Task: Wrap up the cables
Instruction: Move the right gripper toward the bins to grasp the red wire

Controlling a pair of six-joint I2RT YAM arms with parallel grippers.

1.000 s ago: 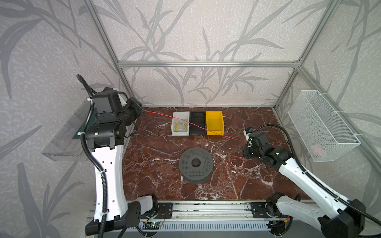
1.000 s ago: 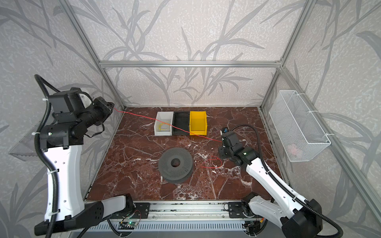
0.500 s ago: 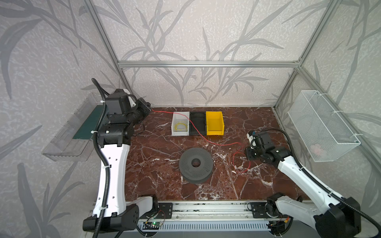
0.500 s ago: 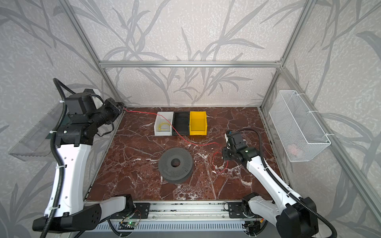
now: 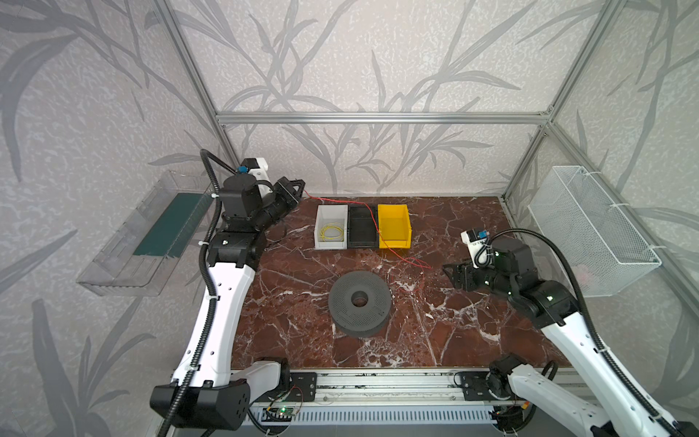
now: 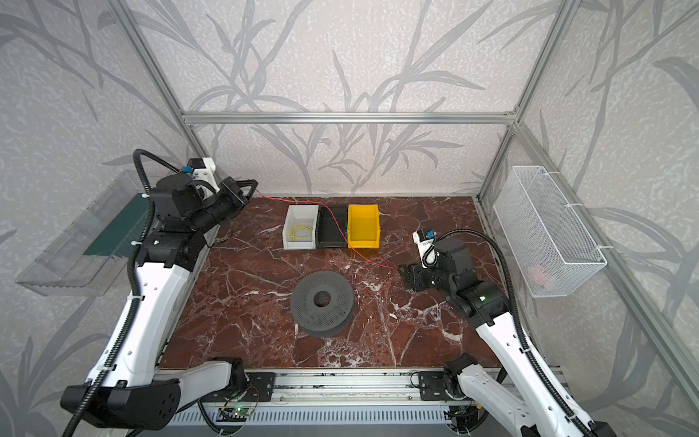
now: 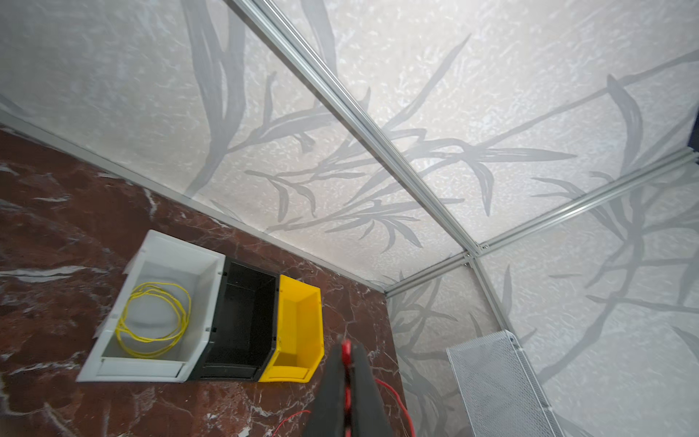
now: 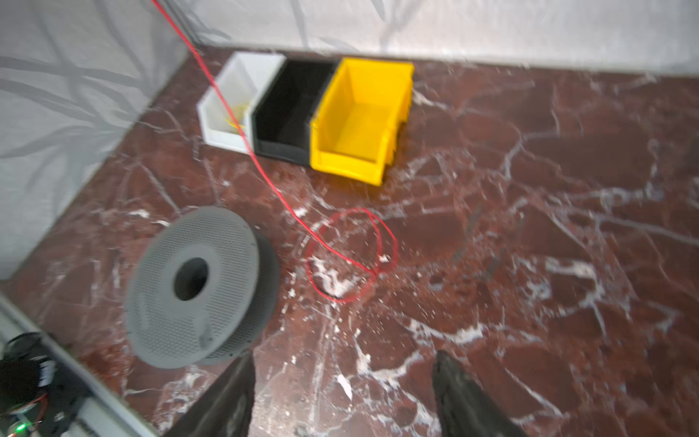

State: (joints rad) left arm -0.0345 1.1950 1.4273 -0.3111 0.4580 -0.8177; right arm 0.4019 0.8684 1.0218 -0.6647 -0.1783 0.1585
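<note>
The red cable [image 5: 373, 219] runs from my left gripper [image 5: 300, 187], raised at the back left corner, across the black bin [image 5: 362, 227] and down to a loose loop [image 8: 351, 253] on the marble right of the dark grey spool [image 5: 340, 302]. In the left wrist view my left gripper [image 7: 346, 346] is shut on the red cable [image 7: 397, 397]. My right gripper [image 5: 450, 278] hovers well above the table, right of the loop, open with nothing between its fingers [image 8: 454, 382]. The yellow cable [image 5: 332, 231] lies coiled inside the white bin [image 5: 318, 227].
A yellow bin [image 5: 393, 225] stands beside the black one at the back. A white wire basket [image 5: 590, 227] hangs on the right wall and a clear tray [image 5: 125, 265] on the left wall. The spool sits mid-table.
My right gripper opened and let go of the red cable, and rose. The taut cable went slack and fell into a loop. My left arm swung inward and lower.
</note>
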